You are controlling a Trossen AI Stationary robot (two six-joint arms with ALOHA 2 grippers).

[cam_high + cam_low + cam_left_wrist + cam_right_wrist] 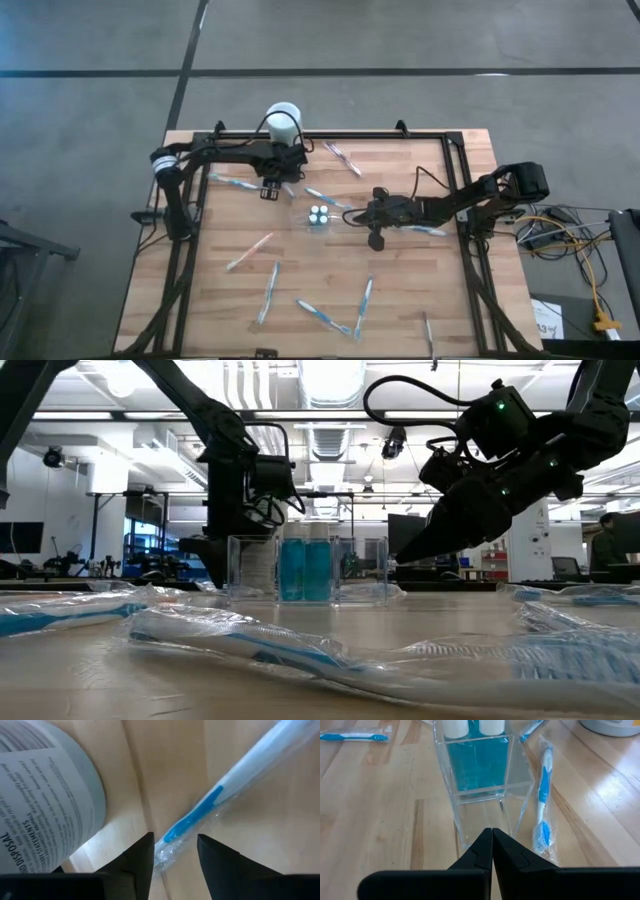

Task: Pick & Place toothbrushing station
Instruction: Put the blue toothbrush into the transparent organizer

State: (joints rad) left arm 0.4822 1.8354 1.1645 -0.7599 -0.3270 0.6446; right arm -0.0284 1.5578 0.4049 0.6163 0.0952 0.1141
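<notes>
The toothbrushing station [318,215] is a see-through box on the table's middle, with four blue white-capped bottles in it [470,765]. My right gripper [492,831] is shut, its tips low at the station's right wall [398,555]. My left gripper [175,840] points steeply down by the white canister [283,118], near the table's far edge. It is open, a finger on either side of the end of a wrapped blue-and-white toothbrush [210,800] that lies flat on the wood. I cannot tell whether the wrapper touches a finger. My right gripper comes slanting down from the table's right, its shut fingertips [487,842] at the foot of the station's clear wall [485,817]. I cannot tell whether they touch it. The station stands upright on the table.
Several wrapped toothbrushes lie scattered on the wood, one right beside the station [544,795], others toward the near edge [270,290] [365,300] and one at the far side [342,158]. The canister's printed side [45,795] stands close by my left gripper. A black frame [455,160] borders the table.
</notes>
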